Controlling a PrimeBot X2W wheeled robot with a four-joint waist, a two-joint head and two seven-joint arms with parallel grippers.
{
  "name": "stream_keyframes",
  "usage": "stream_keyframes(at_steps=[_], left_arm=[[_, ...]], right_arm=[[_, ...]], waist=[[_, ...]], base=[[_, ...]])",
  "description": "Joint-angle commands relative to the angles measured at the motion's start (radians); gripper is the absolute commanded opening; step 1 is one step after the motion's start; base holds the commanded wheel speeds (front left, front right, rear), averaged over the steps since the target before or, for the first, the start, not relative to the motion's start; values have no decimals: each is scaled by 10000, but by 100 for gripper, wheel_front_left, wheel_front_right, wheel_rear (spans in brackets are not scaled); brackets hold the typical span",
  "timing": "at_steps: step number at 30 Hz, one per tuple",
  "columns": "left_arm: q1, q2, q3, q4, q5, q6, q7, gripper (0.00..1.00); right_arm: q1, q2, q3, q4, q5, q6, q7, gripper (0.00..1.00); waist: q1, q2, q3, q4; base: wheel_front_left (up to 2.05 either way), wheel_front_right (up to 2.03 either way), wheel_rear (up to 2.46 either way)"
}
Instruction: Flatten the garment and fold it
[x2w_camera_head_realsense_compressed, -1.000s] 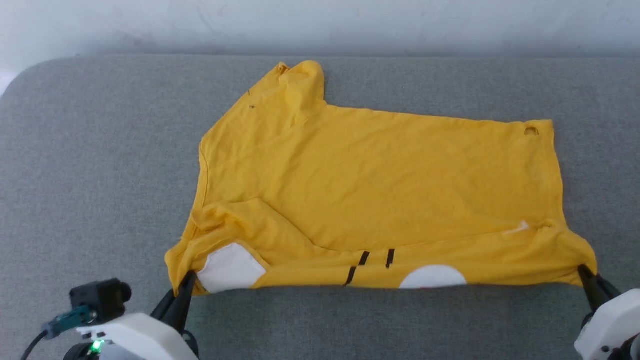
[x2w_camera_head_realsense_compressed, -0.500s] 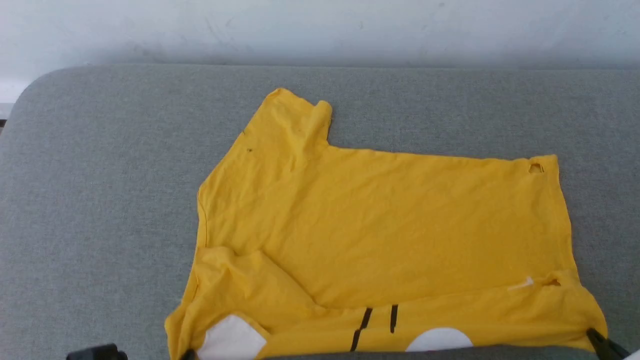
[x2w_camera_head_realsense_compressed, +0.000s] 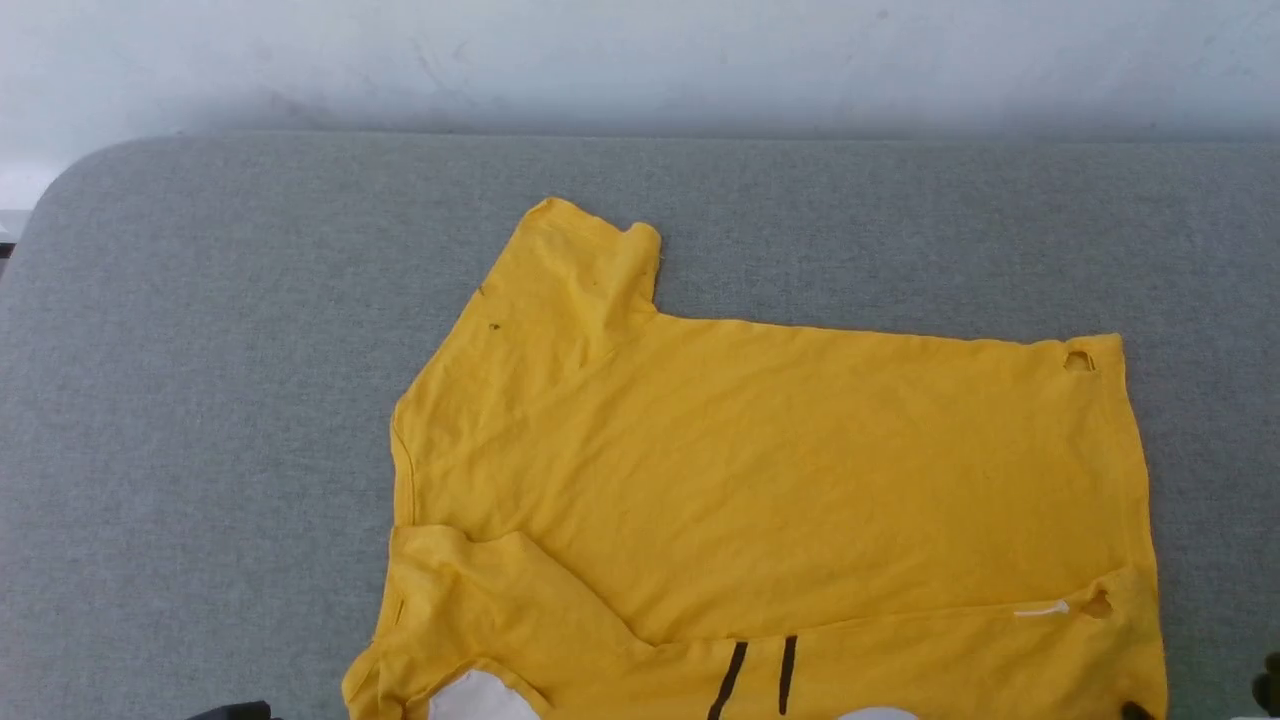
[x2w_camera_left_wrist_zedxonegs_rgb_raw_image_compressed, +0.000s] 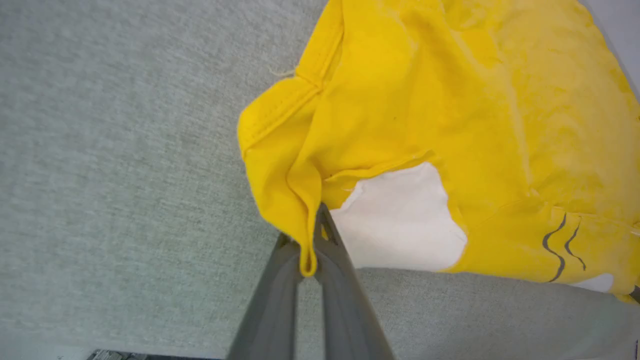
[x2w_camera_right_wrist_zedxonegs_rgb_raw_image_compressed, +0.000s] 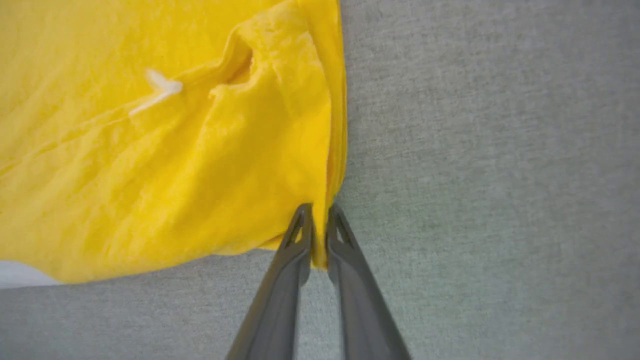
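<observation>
Garment (x2w_camera_head_realsense_compressed: 760, 480) lies spread mostly flat on grey padded surface (x2w_camera_head_realsense_compressed: 200, 400), near edge doubled over, sleeve (x2w_camera_head_realsense_compressed: 600, 260) rumpled at far side. Risk: each grip takes only a thin corner pinch, so a hard pull could slip the cloth free. Uneven tension could skew the fold and bunch the left corner. Left hand (x2w_camera_left_wrist_zedxonegs_rgb_raw_image_compressed: 309, 250) clamped on near-left corner, fingers slanting in low. Right hand (x2w_camera_right_wrist_zedxonegs_rgb_raw_image_compressed: 319, 235) clamped on near-right hem corner, likewise low.
</observation>
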Motion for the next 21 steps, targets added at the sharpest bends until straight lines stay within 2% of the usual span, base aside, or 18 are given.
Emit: stream_keyframes(at_steps=[1, 6, 10, 13, 17, 21], left_arm=[[-226, -76, -6, 182, 58, -102, -73, 100], [-306, -150, 359, 64, -124, -222, -425, 100], [-158, 91, 1054, -794, -88, -63, -871, 100], [-378, 412, 1639, -1495, 348, 263, -1271, 100], [-1583, 933, 2059, -1904, 1204, 547, -1580, 100], [-3575, 1775, 1928, -1822, 2235, 429, -1385, 100]], right_arm=[[-223, 26, 117, 136, -95, -15, -163, 100], [-549, 26, 38, 107, 44, -15, -618, 100], [-825, 26, -370, -426, 105, -15, -1081, 100], [-1174, 26, -423, -828, -168, -15, -1720, 100], [-1610, 26, -254, -1065, -433, -15, -2077, 100], [-2053, 26, 168, -1322, -601, -15, -2287, 100]], waist=[[1, -1, 29, -70], [1, -1, 24, -170], [1, -1, -3, -217], [1, -1, 99, -238], [1, -1, 459, -199], [1, -1, 1082, -272]], base=[[0, 0, 0], [0, 0, 0], [0, 0, 0], [0, 0, 0], [0, 0, 0], [0, 0, 0]])
